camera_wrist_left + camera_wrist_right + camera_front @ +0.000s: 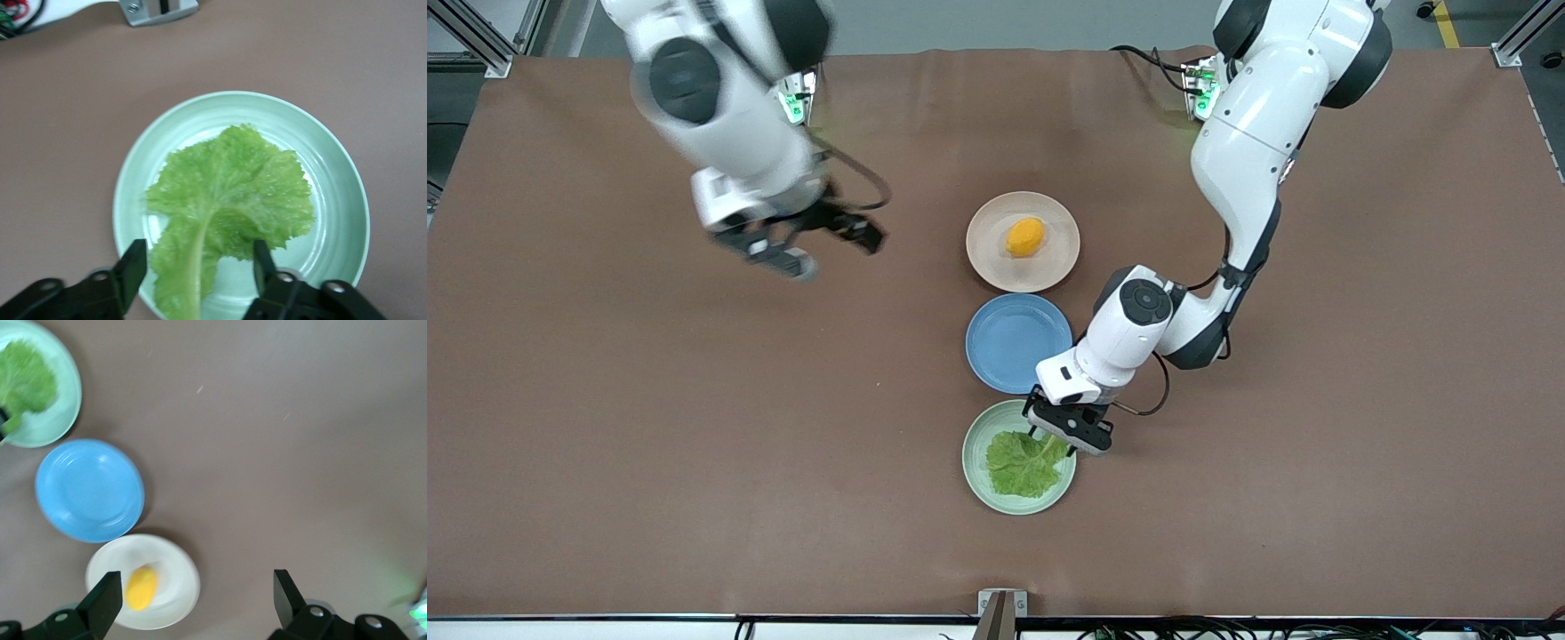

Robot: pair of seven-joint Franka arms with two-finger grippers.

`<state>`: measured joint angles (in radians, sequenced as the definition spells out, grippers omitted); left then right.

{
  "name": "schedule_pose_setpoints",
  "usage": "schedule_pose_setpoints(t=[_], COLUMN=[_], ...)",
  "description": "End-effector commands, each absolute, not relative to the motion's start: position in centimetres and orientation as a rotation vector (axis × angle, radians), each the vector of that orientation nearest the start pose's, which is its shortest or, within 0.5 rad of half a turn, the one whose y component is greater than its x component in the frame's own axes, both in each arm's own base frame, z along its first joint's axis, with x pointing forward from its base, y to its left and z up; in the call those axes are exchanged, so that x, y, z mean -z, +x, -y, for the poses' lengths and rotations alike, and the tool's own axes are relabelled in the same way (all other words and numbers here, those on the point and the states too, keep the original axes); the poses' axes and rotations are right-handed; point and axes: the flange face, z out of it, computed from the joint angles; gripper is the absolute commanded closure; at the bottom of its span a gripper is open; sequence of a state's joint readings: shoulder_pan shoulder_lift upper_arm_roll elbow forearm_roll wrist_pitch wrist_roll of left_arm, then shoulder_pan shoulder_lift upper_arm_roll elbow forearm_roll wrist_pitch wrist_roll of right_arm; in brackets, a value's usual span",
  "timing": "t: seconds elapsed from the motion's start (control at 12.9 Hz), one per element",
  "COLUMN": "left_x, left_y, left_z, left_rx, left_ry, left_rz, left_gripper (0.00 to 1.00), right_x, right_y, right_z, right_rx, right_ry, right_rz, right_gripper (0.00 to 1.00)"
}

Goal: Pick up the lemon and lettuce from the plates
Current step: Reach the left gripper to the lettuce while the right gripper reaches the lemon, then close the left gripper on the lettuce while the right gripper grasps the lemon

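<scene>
The lettuce (1024, 462) lies on the mint green plate (976, 476), the plate nearest the front camera. My left gripper (1069, 434) is open and low over that plate's rim, its fingers (133, 267) on either side of the lettuce (230, 200) stem. The lemon (1024, 237) lies on the beige-pink plate (987, 258), the plate farthest from the camera. My right gripper (818, 242) is open and empty in the air over bare table toward the right arm's end, apart from the lemon (141, 588) and its plate (177, 583).
An empty blue plate (1014, 342) sits between the two task plates; it also shows in the right wrist view (90, 490). A brown cloth (649, 427) covers the table. A metal bracket (1000, 606) stands at the table's near edge.
</scene>
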<state>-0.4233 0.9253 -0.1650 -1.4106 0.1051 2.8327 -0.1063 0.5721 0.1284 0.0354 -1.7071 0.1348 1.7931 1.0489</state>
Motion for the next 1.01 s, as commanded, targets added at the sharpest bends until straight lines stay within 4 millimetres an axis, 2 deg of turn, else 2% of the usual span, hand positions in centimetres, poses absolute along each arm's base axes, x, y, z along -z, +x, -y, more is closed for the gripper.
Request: schedule_pose_setpoints(t=[0.0, 0.08, 0.23, 0.39, 0.46, 0.7, 0.77, 0.93], left_x=[-19.3, -18.7, -18.0, -17.7, -17.8, -17.7, -17.9, -17.8], left_y=[65.0, 64.9, 65.0, 65.0, 65.0, 64.6, 64.6, 64.5], left_z=[41.2, 41.2, 40.9, 40.8, 40.9, 41.4, 41.4, 41.4], left_rx=[0.809, 0.822, 0.850, 0.848, 0.848, 0.845, 0.848, 0.844], left_ry=[-3.192, -3.189, -3.173, -3.170, -3.170, -3.166, -3.162, -3.160], left_rz=[-0.775, -0.782, -0.799, -0.799, -0.799, -0.816, -0.822, -0.826], left_gripper=[0.35, 0.36, 0.36, 0.37, 0.43, 0.55, 0.62, 0.65], right_x=[-46.9, -45.6, -41.9, -38.2, -36.5, -31.4, -29.6, -26.5], right_y=[44.9, 43.7, 41.9, 40.0, 38.9, 36.4, 35.6, 34.5], right_z=[-40.8, -43.2, -47.4, -50.4, -51.8, -54.9, -55.8, -56.9], right_rx=[-0.201, -0.188, -0.155, -0.131, -0.108, -0.048, -0.042, -0.031], right_ry=[-2.976, -2.970, -2.952, -2.962, -2.966, -2.961, -2.961, -2.962], right_rz=[-0.815, -0.820, -0.900, -0.933, -0.946, -1.005, -1.005, -1.018], right_gripper=[0.00, 0.00, 0.00, 0.00, 0.00, 0.00, 0.00, 0.00])
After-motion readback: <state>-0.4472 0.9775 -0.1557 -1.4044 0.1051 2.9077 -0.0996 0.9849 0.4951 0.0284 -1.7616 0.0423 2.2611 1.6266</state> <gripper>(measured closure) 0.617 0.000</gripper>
